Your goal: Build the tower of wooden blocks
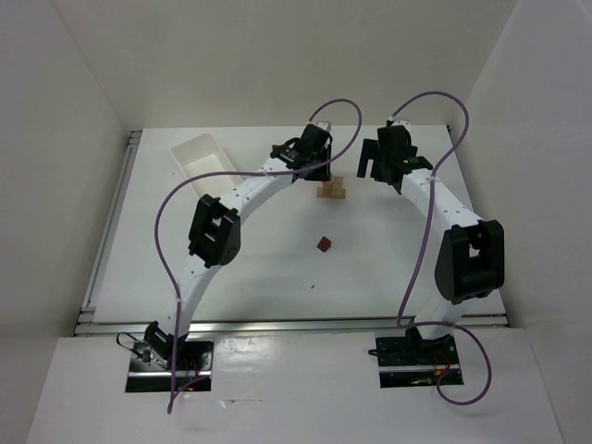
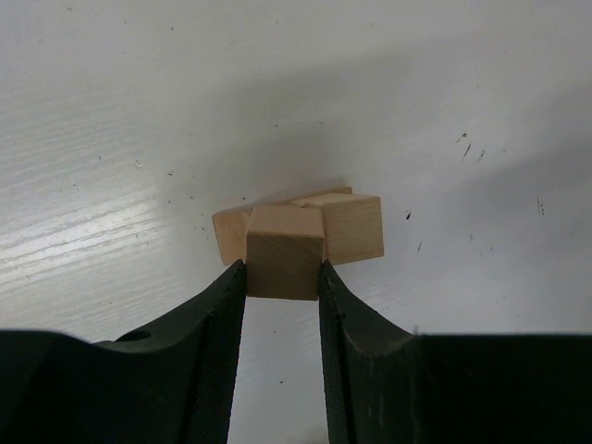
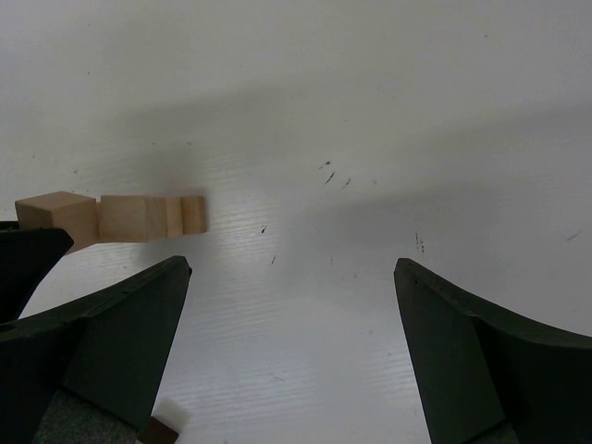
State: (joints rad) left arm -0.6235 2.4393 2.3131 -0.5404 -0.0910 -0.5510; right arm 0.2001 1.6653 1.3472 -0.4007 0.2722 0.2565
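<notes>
The left hand (image 2: 283, 280) gripped a tan cube (image 2: 285, 248) at its fingertips, the other wood blocks (image 2: 353, 227) lying just beyond on the table (image 2: 139, 111). The right hand (image 3: 291, 277) stood spread wide and empty, with the blocks to its left.

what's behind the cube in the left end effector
Behind the tan cube in the left end effector, a cluster of tan blocks lies on the table. The cube covers its middle, so their number, and whether they touch the cube, cannot be seen.
</notes>
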